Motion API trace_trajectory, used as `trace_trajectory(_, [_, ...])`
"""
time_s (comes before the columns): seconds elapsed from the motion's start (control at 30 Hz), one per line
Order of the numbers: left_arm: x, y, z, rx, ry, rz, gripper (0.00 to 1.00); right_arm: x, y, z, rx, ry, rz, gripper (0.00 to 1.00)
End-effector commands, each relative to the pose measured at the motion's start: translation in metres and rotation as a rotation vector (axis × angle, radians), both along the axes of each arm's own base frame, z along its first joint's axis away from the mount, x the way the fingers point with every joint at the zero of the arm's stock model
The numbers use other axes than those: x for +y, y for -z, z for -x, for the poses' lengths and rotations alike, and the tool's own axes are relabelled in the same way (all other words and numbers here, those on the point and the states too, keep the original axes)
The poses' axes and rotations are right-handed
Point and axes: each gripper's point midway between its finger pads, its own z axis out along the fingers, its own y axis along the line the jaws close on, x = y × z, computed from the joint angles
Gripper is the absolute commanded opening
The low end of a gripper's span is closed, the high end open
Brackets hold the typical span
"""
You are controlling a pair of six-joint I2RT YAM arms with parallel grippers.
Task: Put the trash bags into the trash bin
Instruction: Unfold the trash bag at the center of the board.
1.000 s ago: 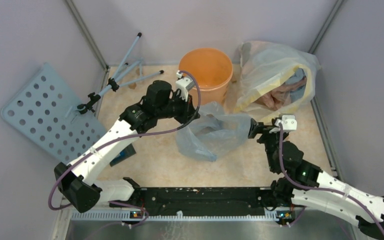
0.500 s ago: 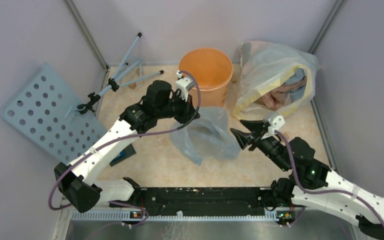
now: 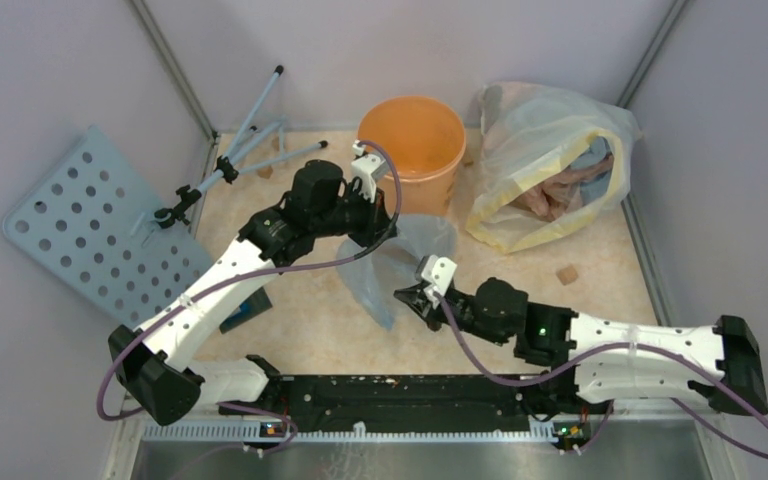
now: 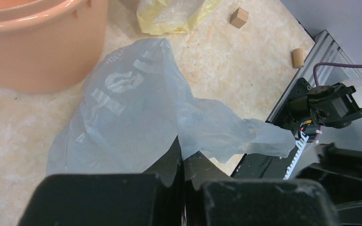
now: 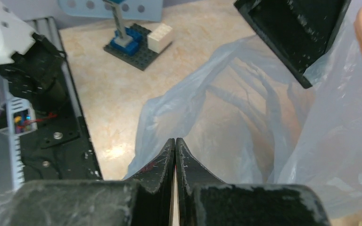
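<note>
The trash bin is a round orange bucket at the back of the floor; its side also fills the top left of the left wrist view. One thin grey-bluish trash bag hangs just in front of it. My left gripper is shut on the bag's upper edge, and the film is pinched between its jaws. My right gripper is at the bag's lower front side. Its jaws are pressed together with the bag's film at their tips.
A large clear bag with yellow edges, stuffed with cloth, lies right of the bin. A perforated blue-grey panel and a thin metal stand are at the left. A toy-brick block and a small wooden block lie on the floor.
My right arm has swung left across the floor to the bag's front, and its jaws have gone from open to shut. The bag has drawn narrower. My left arm has stayed still.
</note>
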Motion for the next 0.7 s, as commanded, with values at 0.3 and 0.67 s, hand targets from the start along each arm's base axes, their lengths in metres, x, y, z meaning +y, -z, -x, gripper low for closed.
trace_trajectory(0.3, [-0.009,-0.029,0.0,-0.031,0.033,0.07,0.0,0.018,0.007,-0.077,-0.127,0.428,-0.048,0.0])
trace_trajectory(0.67, [-0.006,-0.034,0.002,0.013,0.003,0.085,0.0,-0.015,0.047,-0.116,-0.121,0.514,-0.03,0.0])
